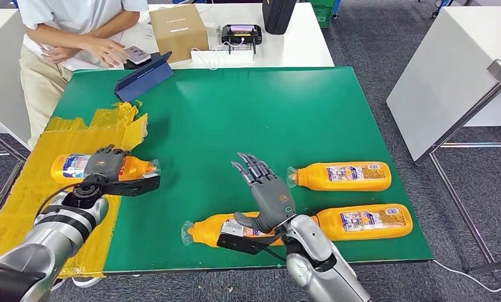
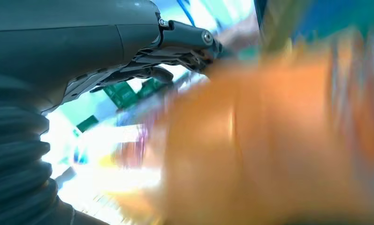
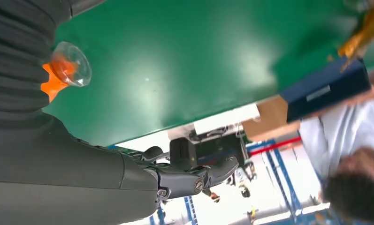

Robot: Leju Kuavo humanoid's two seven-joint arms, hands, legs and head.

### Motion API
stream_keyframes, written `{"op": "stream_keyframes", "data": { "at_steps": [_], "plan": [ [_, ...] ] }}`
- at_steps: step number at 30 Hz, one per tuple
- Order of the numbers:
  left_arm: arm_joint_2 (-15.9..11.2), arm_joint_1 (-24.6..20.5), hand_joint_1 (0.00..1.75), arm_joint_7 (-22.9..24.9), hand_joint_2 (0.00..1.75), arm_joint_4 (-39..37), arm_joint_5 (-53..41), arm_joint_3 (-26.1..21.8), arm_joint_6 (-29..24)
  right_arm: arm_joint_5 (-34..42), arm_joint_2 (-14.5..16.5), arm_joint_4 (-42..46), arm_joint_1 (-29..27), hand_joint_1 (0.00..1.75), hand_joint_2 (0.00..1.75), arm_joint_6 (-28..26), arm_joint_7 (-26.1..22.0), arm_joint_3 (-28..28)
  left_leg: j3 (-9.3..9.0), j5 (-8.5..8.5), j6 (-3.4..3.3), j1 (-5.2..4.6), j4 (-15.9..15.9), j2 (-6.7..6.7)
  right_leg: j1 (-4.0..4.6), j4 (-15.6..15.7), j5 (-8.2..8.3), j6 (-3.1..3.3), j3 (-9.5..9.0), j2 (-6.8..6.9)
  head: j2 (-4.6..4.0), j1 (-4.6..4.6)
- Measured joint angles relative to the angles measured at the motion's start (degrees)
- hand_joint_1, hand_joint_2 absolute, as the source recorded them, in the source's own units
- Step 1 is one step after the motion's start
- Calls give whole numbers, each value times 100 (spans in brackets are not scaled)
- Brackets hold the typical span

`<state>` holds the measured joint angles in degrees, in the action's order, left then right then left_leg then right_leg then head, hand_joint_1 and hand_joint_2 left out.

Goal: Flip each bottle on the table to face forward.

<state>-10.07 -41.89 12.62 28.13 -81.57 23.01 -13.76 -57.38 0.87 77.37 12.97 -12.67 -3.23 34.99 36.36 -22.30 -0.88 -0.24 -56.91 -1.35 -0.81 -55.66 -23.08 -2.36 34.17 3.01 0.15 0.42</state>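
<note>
While draped over the leftmost bottle (image 1: 78, 167) on the yellow tape patch (image 1: 21, 207), left hand (image 1: 104, 163) grasping that bottle, cap toward desk centre. Right hand (image 1: 265, 192) released, fingers spread, raised just above the near bottle (image 1: 203, 230). Beside the near bottle, toward the desk's right edge, a second bottle (image 1: 365, 221); beyond that, a third (image 1: 342, 177). All lying flat on green desk (image 1: 247, 113). Past the desk's far-left corner, a seated person (image 1: 65, 31).
</note>
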Motion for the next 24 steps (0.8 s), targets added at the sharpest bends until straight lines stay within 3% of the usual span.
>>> {"op": "stream_keyframes", "data": {
  "at_steps": [2,4,6,8,11,14,24],
  "plan": [
    [36,137,0,-329,175,211,406,-151,-602,-45,-45,-39,3,0,175,133,17,64,0,0,0,-1,0,1,-1,0,0,0,0,0,0,0],
    [106,422,0,-1070,175,748,1368,-430,-988,-52,-118,-55,-21,0,175,261,17,137,0,-2,0,-4,-1,1,-4,1,-1,-1,1,0,0,0],
    [212,874,0,-1846,175,1667,2614,-782,-942,-57,-218,-59,-83,0,175,353,17,220,1,-6,0,-6,-1,0,-7,3,-3,-1,2,-1,0,0],
    [344,1344,0,-2237,175,2660,3513,-1079,-735,-74,-313,-63,-155,0,175,391,17,296,4,-13,1,-8,-1,-3,-8,4,-4,-1,4,-3,0,2],
    [468,1818,0,-2338,175,3768,3949,-1384,-594,-90,-412,-69,-227,0,175,399,17,369,6,-23,-3,-8,-1,-10,-8,6,-4,-2,10,-8,0,1],
    [521,2039,0,-2350,175,4381,4000,-1568,-548,-90,-471,-74,-248,0,175,402,17,419,6,-21,-1,-4,-1,-8,-3,6,-5,-1,10,-8,0,-1],
    [631,2305,0,-2547,175,5125,4342,-1794,-553,-223,-539,-95,-269,0,175,399,144,457,5,-14,5,2,0,-7,2,3,-5,0,6,-7,0,-1]
  ]
}}
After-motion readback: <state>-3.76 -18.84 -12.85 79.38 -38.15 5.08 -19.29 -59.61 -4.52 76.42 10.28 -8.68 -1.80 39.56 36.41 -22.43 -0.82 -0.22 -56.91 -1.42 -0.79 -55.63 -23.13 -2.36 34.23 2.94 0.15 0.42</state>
